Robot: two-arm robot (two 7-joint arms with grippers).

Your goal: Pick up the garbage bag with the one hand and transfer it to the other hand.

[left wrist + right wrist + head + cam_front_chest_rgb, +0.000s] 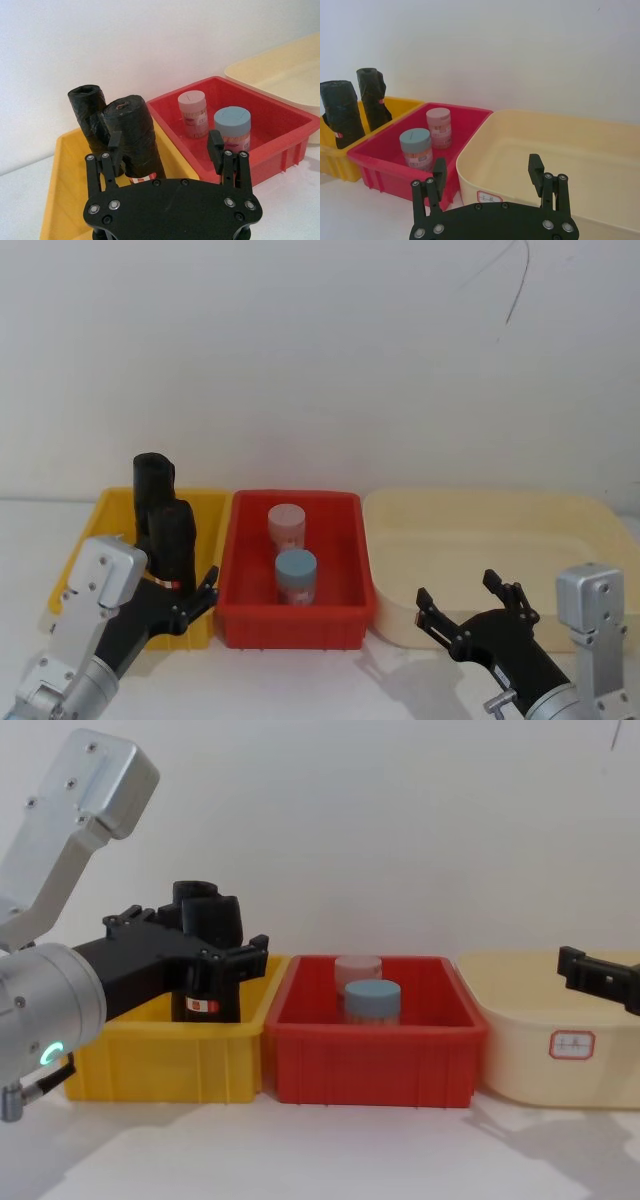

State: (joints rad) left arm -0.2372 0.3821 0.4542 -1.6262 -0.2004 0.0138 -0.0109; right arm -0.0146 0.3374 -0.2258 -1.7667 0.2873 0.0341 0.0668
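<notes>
Black crinkled garbage bag (131, 135) stands, apparently untouched, beyond the spread left tool (165, 143)

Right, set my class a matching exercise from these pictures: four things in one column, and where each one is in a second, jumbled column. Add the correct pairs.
Things
1. garbage bag
2. blue-lidded jar
3. left gripper
4. right gripper

Places
A. jaws open, in front of the cream tub
B. standing in the red bin
C. jaws open, at the yellow bin
D. standing upright in the yellow bin

Pairs: 1-D, 2-B, 3-C, 4-A
</notes>
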